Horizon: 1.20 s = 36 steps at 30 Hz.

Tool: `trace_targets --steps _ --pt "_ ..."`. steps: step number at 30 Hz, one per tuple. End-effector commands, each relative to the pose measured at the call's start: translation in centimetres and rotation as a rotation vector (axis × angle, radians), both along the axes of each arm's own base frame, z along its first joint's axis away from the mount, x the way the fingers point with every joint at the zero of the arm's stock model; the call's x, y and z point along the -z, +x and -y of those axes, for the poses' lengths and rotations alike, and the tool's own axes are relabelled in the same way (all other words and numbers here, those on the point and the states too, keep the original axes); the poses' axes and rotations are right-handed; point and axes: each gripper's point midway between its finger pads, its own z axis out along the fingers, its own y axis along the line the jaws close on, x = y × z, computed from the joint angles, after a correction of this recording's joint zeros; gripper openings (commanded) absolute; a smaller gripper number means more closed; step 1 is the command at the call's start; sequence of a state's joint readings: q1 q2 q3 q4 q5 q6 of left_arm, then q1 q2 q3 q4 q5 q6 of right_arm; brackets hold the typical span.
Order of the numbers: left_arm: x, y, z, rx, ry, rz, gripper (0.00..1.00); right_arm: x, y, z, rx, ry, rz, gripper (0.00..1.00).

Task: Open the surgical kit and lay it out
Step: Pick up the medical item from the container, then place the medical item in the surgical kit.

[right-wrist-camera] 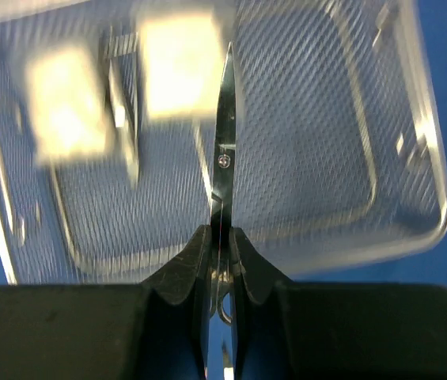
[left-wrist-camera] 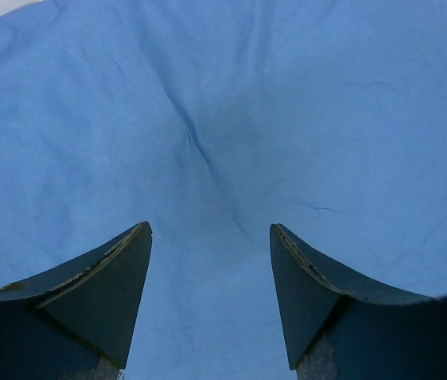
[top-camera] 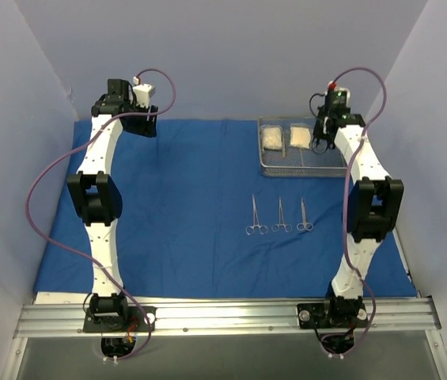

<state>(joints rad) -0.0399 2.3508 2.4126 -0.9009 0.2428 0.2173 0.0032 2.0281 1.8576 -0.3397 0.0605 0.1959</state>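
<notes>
The blue cloth wrap (top-camera: pixel 183 206) lies spread flat over the table. The wire-mesh steel tray (top-camera: pixel 274 165) stands at the back right and holds two white gauze packets (top-camera: pixel 273 139) with tweezers (top-camera: pixel 283 142) between them. Three silver clamps (top-camera: pixel 280 218) lie in a row on the cloth in front of the tray. My right gripper (right-wrist-camera: pixel 221 237) is shut on silver scissors (right-wrist-camera: pixel 223 158) and holds them above the tray (right-wrist-camera: pixel 318 174), blades pointing away. My left gripper (left-wrist-camera: pixel 210 237) is open and empty over bare cloth (left-wrist-camera: pixel 231 119) at the back left.
Grey walls enclose the table on the left, right and back. The aluminium rail (top-camera: pixel 223 315) with both arm bases runs along the near edge. The cloth's left half carries nothing but creases.
</notes>
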Motion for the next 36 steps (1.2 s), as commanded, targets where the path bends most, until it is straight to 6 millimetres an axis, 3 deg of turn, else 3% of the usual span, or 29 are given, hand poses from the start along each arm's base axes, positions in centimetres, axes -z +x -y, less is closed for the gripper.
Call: trace_targets --steps 1,2,5,6,10,13,18,22,30,36 --pt "-4.1 -0.1 0.4 -0.001 -0.008 0.087 0.70 0.8 -6.4 -2.0 -0.098 -0.044 -0.137 0.00" --pt "-4.1 -0.1 0.4 -0.003 -0.007 0.085 0.70 2.2 -8.8 -2.1 -0.096 -0.042 -0.189 0.00" --pt "-3.2 -0.5 0.4 -0.014 -0.012 0.059 0.70 3.4 -12.8 -2.0 -0.066 -0.042 -0.264 0.00" --pt "-3.3 -0.6 0.3 -0.018 -0.012 0.063 0.70 4.8 -14.5 -2.0 -0.062 -0.047 -0.318 0.00" --pt "-2.3 -1.2 -0.3 -0.036 -0.005 0.034 0.69 6.7 -18.6 -0.7 -0.030 -0.082 -0.440 0.00" --pt "-1.8 -1.7 -0.9 -0.052 -0.014 0.026 0.68 8.1 -20.2 0.8 -0.028 -0.109 -0.515 0.00" --pt "-1.3 -2.5 -1.9 -0.078 -0.023 0.015 0.68 11.5 -21.6 2.2 -0.062 -0.147 -0.659 0.00" --pt "0.9 -3.7 -2.1 -0.072 -0.009 -0.030 0.68 13.3 -22.1 2.2 -0.084 -0.159 -0.704 0.00" --pt "1.8 -4.5 -2.2 -0.074 -0.009 -0.046 0.68 15.8 -23.4 2.0 -0.090 -0.166 -0.743 0.00" --pt "1.6 -4.3 -2.0 -0.069 -0.015 -0.038 0.68 16.4 -23.9 2.6 -0.073 -0.206 -0.749 0.00"
